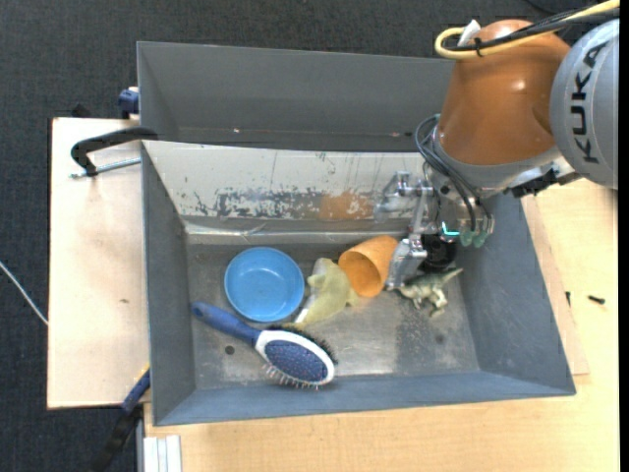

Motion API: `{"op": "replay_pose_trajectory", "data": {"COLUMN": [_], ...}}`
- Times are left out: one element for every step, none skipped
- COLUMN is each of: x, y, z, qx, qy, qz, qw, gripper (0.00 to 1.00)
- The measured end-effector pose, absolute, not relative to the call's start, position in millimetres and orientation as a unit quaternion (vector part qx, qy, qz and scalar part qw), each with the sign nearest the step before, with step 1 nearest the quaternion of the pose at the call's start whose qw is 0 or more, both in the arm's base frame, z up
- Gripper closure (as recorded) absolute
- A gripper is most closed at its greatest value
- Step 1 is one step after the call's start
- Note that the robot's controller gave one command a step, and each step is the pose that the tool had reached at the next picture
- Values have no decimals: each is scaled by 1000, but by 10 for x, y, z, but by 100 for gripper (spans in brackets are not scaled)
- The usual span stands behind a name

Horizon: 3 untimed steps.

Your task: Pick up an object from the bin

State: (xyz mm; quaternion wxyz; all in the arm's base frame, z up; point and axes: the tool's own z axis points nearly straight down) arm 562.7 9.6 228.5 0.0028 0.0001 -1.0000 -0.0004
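Note:
My gripper [411, 264] hangs low in the right half of the bin, its fingers pointing down. An orange cup [368, 265] lies on its side right against the gripper's left finger. A small greenish-grey lump [428, 292] lies on the floor just below and right of the fingertips. Whether anything sits between the fingers is not visible. A pale yellow crumpled piece [329, 292] lies left of the cup, touching it.
A blue bowl [263, 283] stands left of centre. A blue hairbrush with a white-rimmed head [280, 351] lies along the front. The orange-covered arm reaches in from the upper right, near the back wall.

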Motion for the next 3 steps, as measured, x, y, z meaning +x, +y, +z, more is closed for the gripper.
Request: {"op": "replay_pose_trajectory", "data": {"x": [5813, 5838, 5684], "y": [61, 55, 132], "z": [942, 1001, 2088], "qx": [-14, -14, -55], "qy": [-1000, -1000, -998], "qz": [-1, 0, -1], "qw": [2, -2, -6], "gripper": [0, 100, 100]}}
